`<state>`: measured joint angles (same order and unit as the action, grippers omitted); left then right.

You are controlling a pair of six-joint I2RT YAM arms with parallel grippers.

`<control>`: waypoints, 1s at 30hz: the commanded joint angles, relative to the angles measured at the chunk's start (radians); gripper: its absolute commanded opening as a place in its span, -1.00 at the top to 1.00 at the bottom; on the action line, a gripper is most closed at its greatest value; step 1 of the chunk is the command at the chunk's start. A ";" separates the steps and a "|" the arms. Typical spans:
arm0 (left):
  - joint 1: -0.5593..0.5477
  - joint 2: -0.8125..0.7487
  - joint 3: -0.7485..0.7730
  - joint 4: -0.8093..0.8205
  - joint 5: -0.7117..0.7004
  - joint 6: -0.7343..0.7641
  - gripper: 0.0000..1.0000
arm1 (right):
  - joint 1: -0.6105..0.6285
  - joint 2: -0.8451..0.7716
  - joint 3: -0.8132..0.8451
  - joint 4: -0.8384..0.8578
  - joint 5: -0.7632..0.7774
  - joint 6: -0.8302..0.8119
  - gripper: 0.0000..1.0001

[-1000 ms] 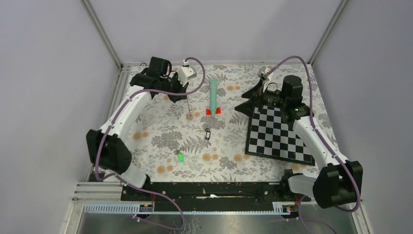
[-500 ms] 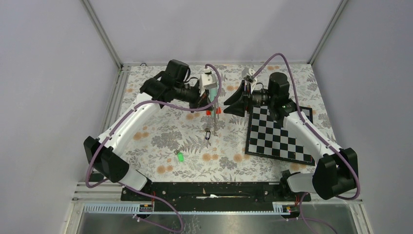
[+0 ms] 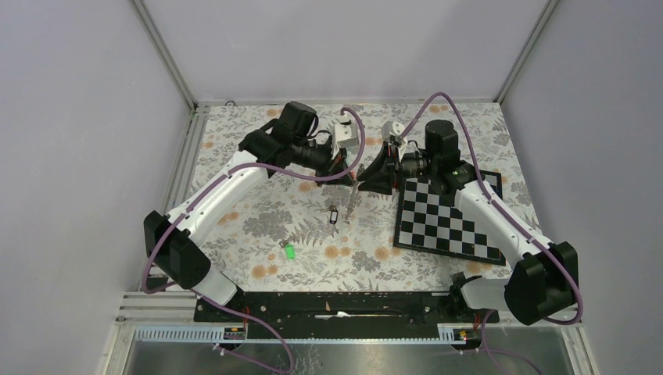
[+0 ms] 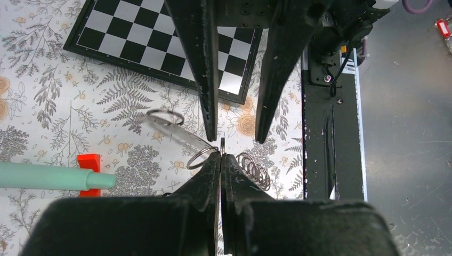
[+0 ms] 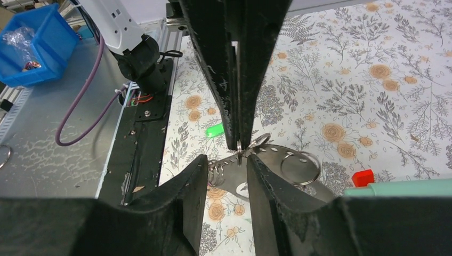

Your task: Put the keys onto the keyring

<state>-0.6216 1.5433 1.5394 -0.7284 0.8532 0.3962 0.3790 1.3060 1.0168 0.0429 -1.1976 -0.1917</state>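
Observation:
My left gripper (image 3: 349, 176) is shut on a metal ring of the keyring (image 3: 352, 205), a flat grey strap that hangs below it with further rings and a small wire coil (image 4: 253, 170). My right gripper (image 5: 226, 158) faces it tip to tip. Its jaws stand apart on either side of the pinched ring (image 5: 239, 151), with a gap on each side. The dark key (image 3: 334, 213) lies on the floral cloth just left of the hanging strap. The green-headed key (image 3: 289, 251) lies nearer the bases and also shows in the right wrist view (image 5: 214, 130).
A chessboard (image 3: 449, 219) lies at the right under the right arm. A teal stick (image 4: 48, 177) with a red base (image 4: 89, 162) lies behind the grippers. The black base rail (image 3: 336, 305) runs along the near edge.
Both arms swung in to the middle. The left gripper carried the keyring to the right. The right gripper's jaws narrowed around the held ring.

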 commanded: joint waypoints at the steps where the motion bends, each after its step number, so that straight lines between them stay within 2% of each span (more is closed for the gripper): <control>1: -0.006 -0.007 -0.012 0.095 0.034 -0.041 1.00 | 0.020 -0.047 0.020 -0.026 -0.008 -0.071 0.21; 6: -0.006 -0.013 -0.027 0.120 0.033 -0.065 1.00 | 0.024 -0.049 0.009 -0.023 0.009 -0.079 0.28; 14: -0.006 -0.018 -0.037 0.136 0.031 -0.082 1.00 | 0.029 -0.049 -0.008 -0.006 0.024 -0.078 0.71; 16: -0.006 -0.021 -0.041 0.142 0.028 -0.082 1.00 | 0.029 -0.053 -0.017 -0.001 0.028 -0.078 0.76; 24: -0.006 -0.026 -0.051 0.153 0.009 -0.085 1.00 | 0.030 -0.055 -0.041 -0.002 0.046 -0.092 0.60; 30: -0.006 -0.029 -0.058 0.167 0.005 -0.093 1.00 | 0.032 -0.052 -0.044 0.007 0.050 -0.083 0.60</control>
<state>-0.6277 1.5440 1.4784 -0.6472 0.8604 0.3126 0.3946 1.2816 0.9764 0.0345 -1.1393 -0.2695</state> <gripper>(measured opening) 0.013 0.204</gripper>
